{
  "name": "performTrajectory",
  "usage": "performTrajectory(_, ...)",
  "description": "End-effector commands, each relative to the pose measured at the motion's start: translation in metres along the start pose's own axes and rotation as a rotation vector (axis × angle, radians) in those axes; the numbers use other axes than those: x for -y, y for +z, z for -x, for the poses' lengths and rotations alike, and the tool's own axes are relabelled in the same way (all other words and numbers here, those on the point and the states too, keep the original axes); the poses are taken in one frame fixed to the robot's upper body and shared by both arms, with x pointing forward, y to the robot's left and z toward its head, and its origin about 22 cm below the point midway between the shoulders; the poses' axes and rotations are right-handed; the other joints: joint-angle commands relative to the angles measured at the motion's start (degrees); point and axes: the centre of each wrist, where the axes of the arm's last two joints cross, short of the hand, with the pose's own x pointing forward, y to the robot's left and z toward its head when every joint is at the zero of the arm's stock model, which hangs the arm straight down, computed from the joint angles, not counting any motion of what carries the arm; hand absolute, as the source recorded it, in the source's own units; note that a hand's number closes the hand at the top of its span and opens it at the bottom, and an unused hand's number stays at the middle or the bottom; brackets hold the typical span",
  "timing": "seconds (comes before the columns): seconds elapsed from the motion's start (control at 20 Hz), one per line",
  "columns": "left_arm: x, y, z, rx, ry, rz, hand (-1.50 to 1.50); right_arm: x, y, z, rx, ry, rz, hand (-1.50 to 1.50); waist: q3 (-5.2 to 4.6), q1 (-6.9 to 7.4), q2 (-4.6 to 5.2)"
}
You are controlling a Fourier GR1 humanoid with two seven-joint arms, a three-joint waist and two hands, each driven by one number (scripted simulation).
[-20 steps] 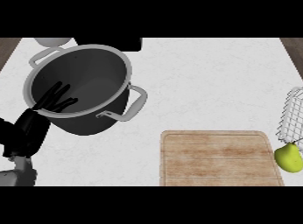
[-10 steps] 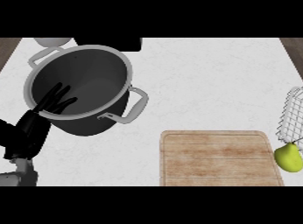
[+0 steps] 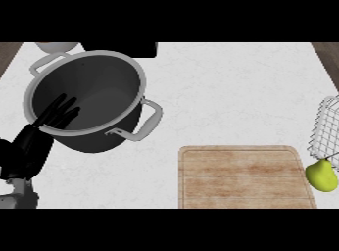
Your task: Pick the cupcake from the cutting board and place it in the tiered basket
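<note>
Though the job is to lift a cupcake off the board (image 3: 246, 176), I see no cupcake anywhere: the board, nearest me and right of centre, lies bare. Where the cupcake is I cannot tell from here; it may be out of view or already moved.

At the near left my left hand (image 3: 36, 142) is raised with its fingers straight and spread, their tips showing over the near rim of the pot (image 3: 85, 100). It holds nothing. My right hand does not show at all, so I cannot speak for it.

Just off the board's right edge a pear (image 3: 321, 175) lies under the near corner of the wire basket (image 3: 335, 130), which runs out of view on the right. I make out no cupcake in the part of it that shows.

I judge the pick either not yet begun or already past; these views do not settle it. The next move calls for finding the cupcake before anything else.

Further off, the big dark pot with its two handles stands at the left, well apart from the basket. Beyond it, a pale round thing (image 3: 57, 46) shows at the far edge.
</note>
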Motion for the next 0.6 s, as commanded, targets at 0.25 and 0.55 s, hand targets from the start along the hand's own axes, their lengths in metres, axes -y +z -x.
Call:
performTrajectory(0.25,-0.009,0.003,0.007,-0.045,-0.013,-0.018,0.00,0.111,-0.001,-0.019,-0.023,-0.178,0.252,-1.50,-0.09,-0.15,0.26)
performTrajectory(0.55,0.001,0.011,0.021,-0.071,-0.025,-0.005,0.00,0.188,0.021,-0.018,-0.038,-0.171,0.348,-1.50,0.02,0.46,0.51)
